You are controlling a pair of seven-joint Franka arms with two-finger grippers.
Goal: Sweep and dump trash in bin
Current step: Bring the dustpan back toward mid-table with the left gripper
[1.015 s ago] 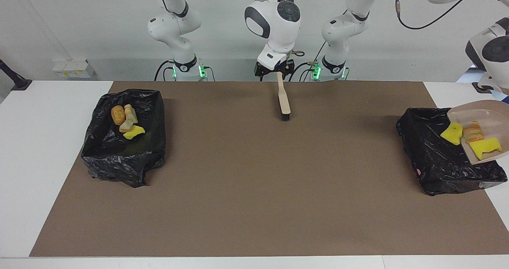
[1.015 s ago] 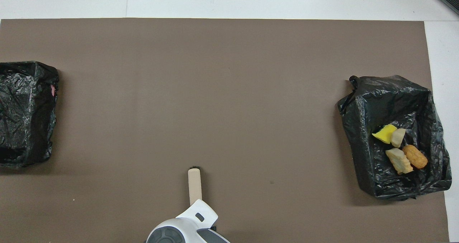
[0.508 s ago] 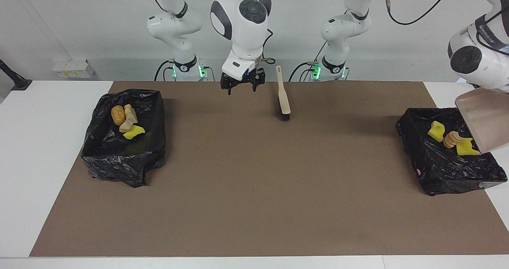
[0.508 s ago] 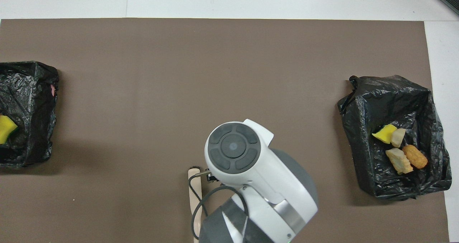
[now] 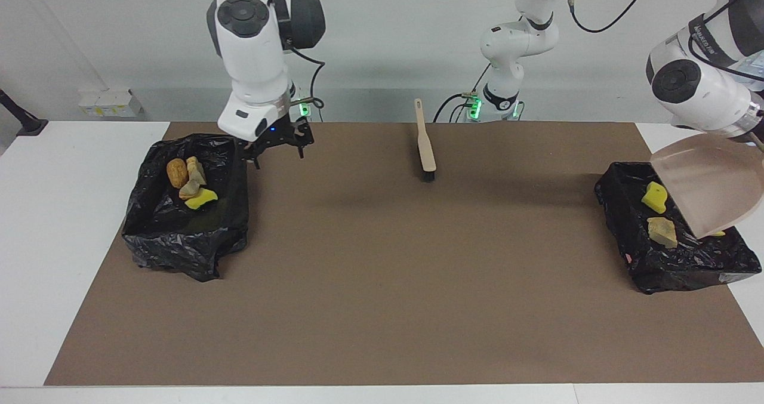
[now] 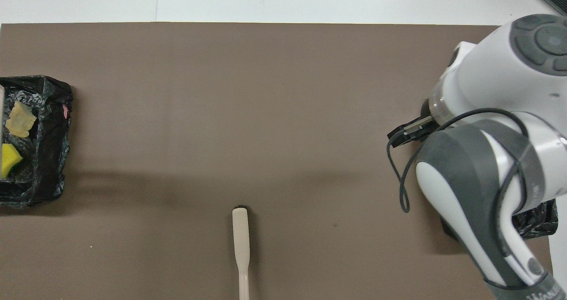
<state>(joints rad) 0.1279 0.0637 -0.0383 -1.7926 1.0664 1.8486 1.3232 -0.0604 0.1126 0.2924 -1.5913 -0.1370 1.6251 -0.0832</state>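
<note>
The trash lies in two black-lined bins. The bin at the right arm's end holds a golden chunk, tan pieces and a yellow sponge. The bin at the left arm's end holds a yellow sponge and a tan chunk; both also show in the overhead view. My left gripper holds the beige dustpan tipped steeply over that bin. My right gripper is open and empty, over the mat beside the other bin's rim.
The beige brush lies on the brown mat near the robots, between the arm bases; it also shows in the overhead view. The right arm hides most of its bin from above.
The right gripper moved away from the brush and swung to the bin at its end. The dustpan tipped steeper and its three pieces slid into the bin below.
</note>
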